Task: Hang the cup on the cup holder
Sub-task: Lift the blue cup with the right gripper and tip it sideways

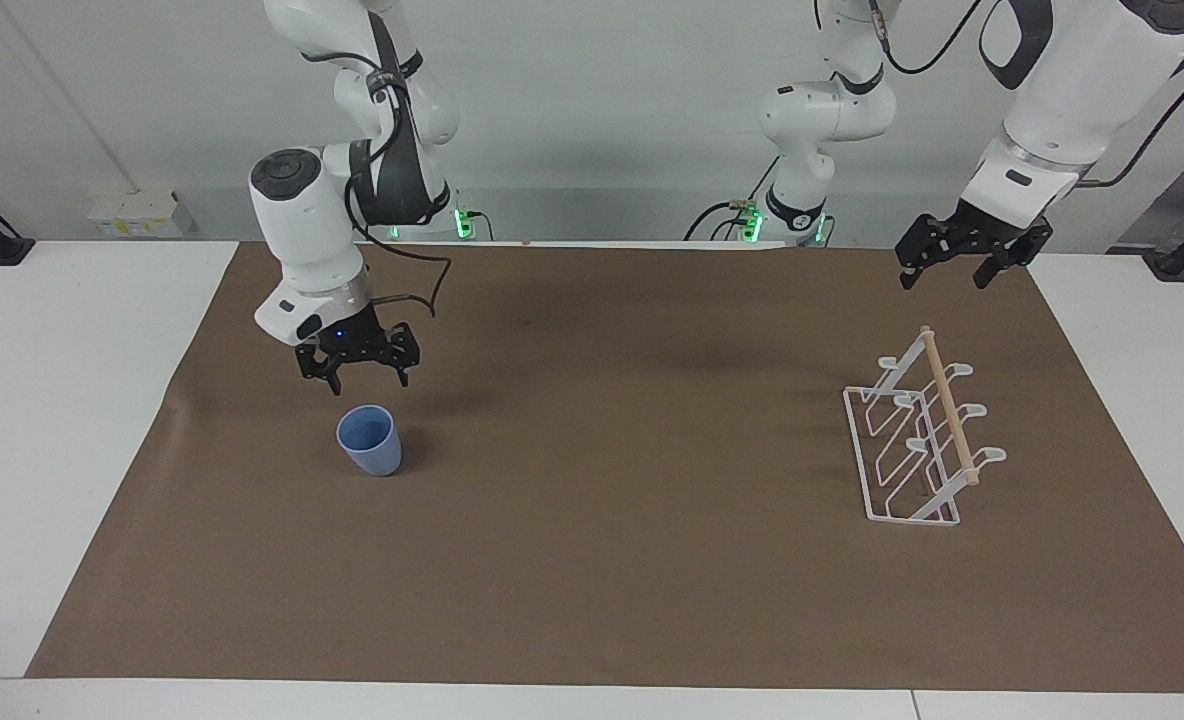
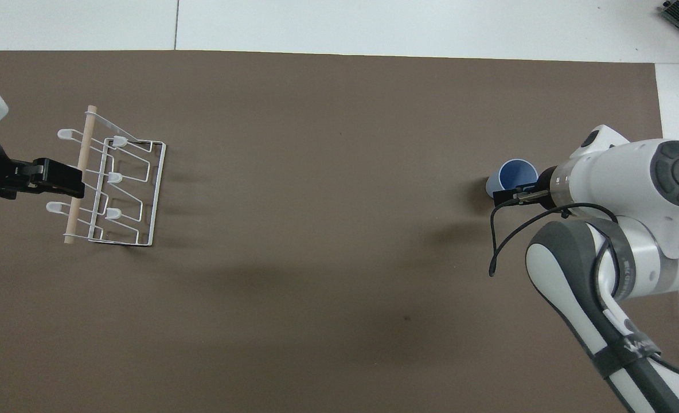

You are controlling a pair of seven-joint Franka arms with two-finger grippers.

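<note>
over the cup (image 1: 369, 440), partly hidden from overhead, right gripper (image 1: 363, 382) fingers spread; left gripper (image 1: 954, 273) waits, fingers apart

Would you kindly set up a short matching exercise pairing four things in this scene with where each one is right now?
Things:
1. cup
2. cup holder
3. right gripper
4. left gripper

Places:
A. waiting in the air above the cup holder's end of the brown mat
B. fingers open just above the cup
C. upright on the mat, toward the right arm's end
D. standing on the mat, toward the left arm's end

Pairs: 1-C, 2-D, 3-B, 4-A
</note>
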